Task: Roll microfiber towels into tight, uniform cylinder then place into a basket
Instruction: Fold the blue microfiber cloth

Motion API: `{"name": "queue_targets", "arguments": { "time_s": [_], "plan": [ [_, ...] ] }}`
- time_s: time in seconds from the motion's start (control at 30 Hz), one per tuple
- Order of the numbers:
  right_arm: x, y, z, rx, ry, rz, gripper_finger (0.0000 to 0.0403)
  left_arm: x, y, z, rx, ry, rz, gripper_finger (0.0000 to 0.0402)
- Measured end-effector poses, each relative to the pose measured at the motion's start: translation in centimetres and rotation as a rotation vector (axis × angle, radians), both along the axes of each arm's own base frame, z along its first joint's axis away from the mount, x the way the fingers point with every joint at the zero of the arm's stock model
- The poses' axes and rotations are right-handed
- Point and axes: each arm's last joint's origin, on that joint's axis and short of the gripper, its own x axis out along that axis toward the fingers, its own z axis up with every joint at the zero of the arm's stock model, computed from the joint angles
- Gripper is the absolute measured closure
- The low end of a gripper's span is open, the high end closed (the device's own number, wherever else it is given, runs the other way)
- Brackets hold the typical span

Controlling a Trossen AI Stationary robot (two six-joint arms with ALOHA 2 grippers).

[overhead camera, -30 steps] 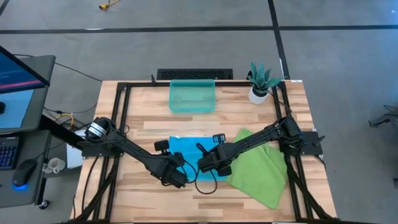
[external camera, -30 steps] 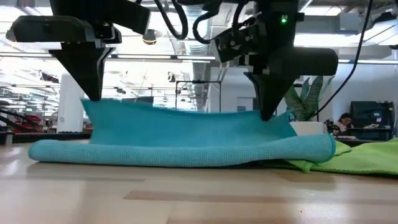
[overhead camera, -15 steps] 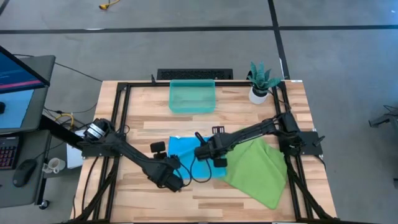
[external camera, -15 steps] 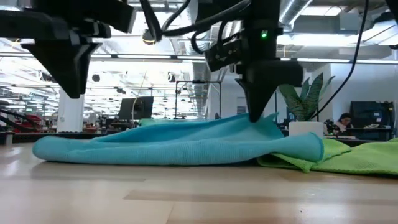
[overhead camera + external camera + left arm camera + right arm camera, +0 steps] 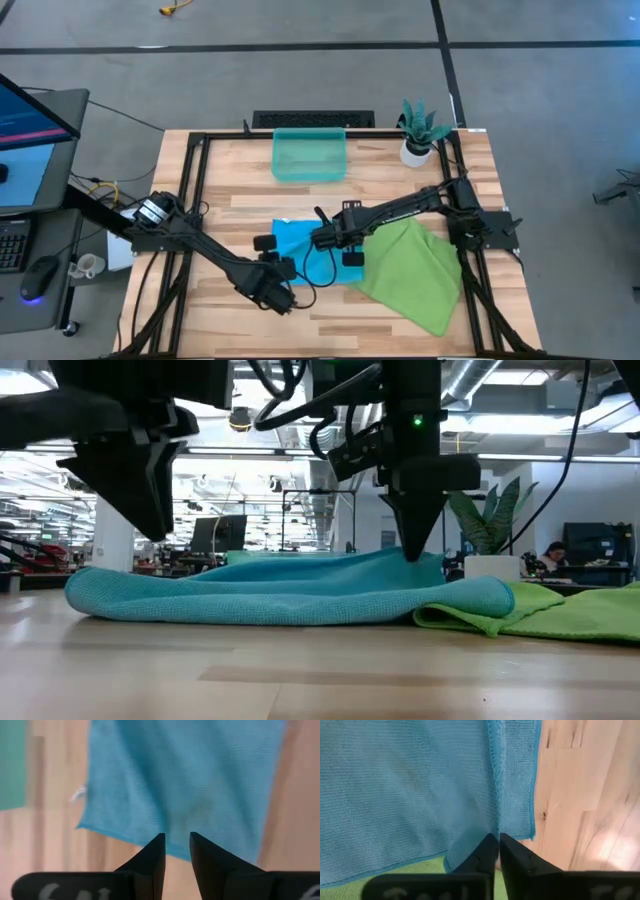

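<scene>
Towels lie on the wooden table (image 5: 220, 180). From above, we see the blue towel (image 5: 300, 243) near the table's middle, its right edge resting on the larger green towel (image 5: 415, 270), which spreads toward the front right corner. The basket (image 5: 310, 155) stands at the middle of the back edge, well apart from both towels, and the potted plant (image 5: 420, 130) sits at the back right corner.

From above, the right gripper (image 5: 322, 238) is over the blue towel; the left gripper (image 5: 272, 292) is near the front edge, just off the towel's front left corner. At table height, we see what the overhead picture hides: the blue towel (image 5: 290, 590) is doubled into a low, loose fold, and the right gripper (image 5: 412, 550) points down onto its raised upper layer.

The left wrist picture shows that gripper's fingers (image 5: 155, 851) slightly apart and empty. The right wrist picture shows its fingers (image 5: 487, 851) with a narrow gap; we cannot tell whether cloth is pinched there.
</scene>
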Motion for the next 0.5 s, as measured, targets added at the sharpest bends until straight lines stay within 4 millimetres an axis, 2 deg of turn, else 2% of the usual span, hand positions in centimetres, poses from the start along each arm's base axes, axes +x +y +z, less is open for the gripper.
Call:
{"name": "queue_targets", "arguments": {
  "time_s": [0.17, 0.37, 0.5],
  "plan": [
    [0.0, 0.2, 0.0, 0.001, -0.005, 0.003, 0.0309, -1.2, -0.1, 1.1, 0.028, 0.000, 0.033, 0.0320],
    [0.0, 0.0, 0.1, 0.000, -0.004, -0.001, 0.0248, -3.3, -1.1, 2.7, 0.041, -0.054, 0.067, 0.0320],
    [0.0, -0.3, 1.1, -0.007, 0.025, -0.015, 0.0220, -4.9, -1.8, 4.0, 0.060, -0.134, 0.090, 0.0320]
  ]
}}
